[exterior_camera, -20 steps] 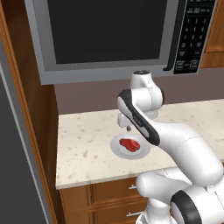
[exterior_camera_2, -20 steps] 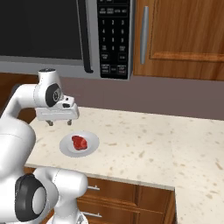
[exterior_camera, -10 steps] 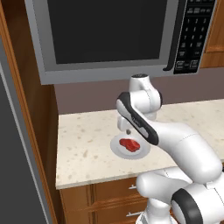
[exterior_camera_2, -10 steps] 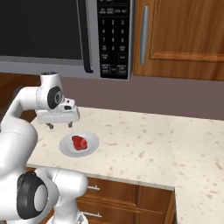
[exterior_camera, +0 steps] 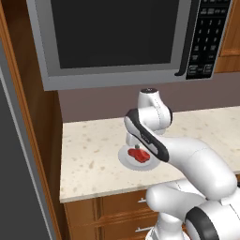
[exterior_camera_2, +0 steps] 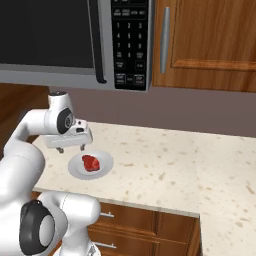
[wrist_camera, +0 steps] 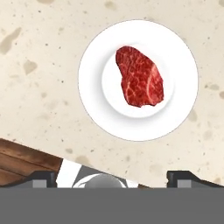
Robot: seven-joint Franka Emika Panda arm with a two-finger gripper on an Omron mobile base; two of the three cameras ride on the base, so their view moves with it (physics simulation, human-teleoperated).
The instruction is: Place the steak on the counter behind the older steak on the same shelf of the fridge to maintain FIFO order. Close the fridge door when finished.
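Little has shifted but the claw (exterior_camera_2: 70,148), which has eased slightly lower above the plate (wrist_camera: 180,94) on the bench (exterior_camera: 89,154), jaws wide apart and empty, and should centre over the steak (wrist_camera: 139,77) on that plate before descending.

The counter (exterior_camera_2: 165,165) was a beige speckled stone worktop set over brown wooden drawer cabinets (exterior_camera_2: 135,227). A white round plate (wrist_camera: 179,109) sat directly on it, near the front edge and toward its left end. The steak (wrist_camera: 139,76) lay flat at the plate's middle.
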